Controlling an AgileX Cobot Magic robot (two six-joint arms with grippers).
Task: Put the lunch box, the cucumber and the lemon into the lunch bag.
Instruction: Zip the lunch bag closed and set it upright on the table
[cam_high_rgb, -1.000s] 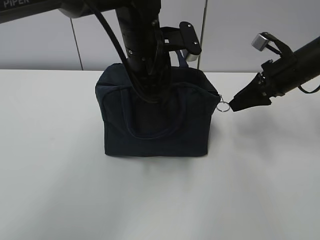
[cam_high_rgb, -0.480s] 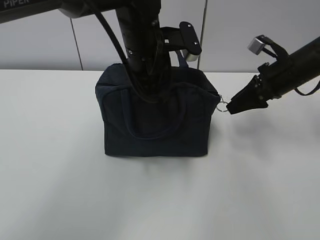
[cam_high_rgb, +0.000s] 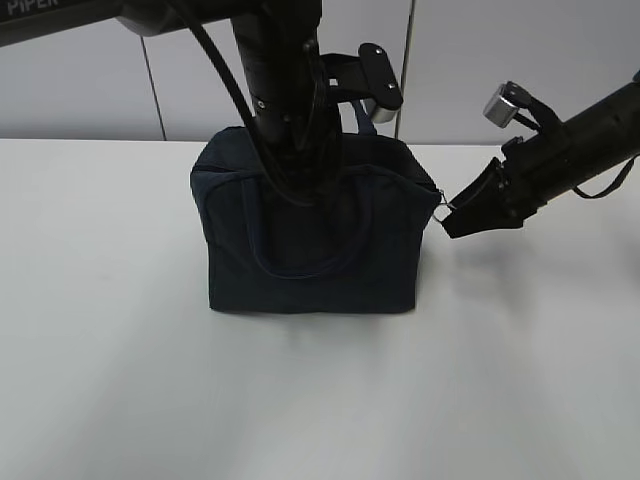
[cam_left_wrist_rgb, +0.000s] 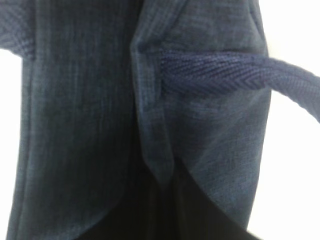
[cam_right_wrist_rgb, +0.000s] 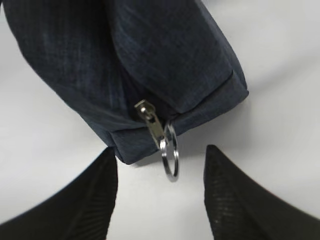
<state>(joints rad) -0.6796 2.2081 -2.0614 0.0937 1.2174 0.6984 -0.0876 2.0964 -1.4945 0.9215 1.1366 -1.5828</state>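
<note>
Jaws of the right gripper (cam_right_wrist_rgb: 159, 192) stand apart and empty, one finger either side of the ring pull (cam_right_wrist_rgb: 169, 159), which hangs between them untouched. From these jaws the ring lies straight ahead at the lunch bag's (cam_high_rgb: 310, 235) right end, its long axis hanging roughly downward from the zip slider (cam_right_wrist_rgb: 150, 122). Right arm is clearly the nearer. Left gripper's jaws are not visible; I judge them closed, pressed low against the bag's top by a handle (cam_left_wrist_rgb: 235, 75). Bag sits upright on the table (cam_high_rgb: 320, 400), zip apparently shut; contents cannot be seen. Lunch box, cucumber and lemon are not in view.
</note>
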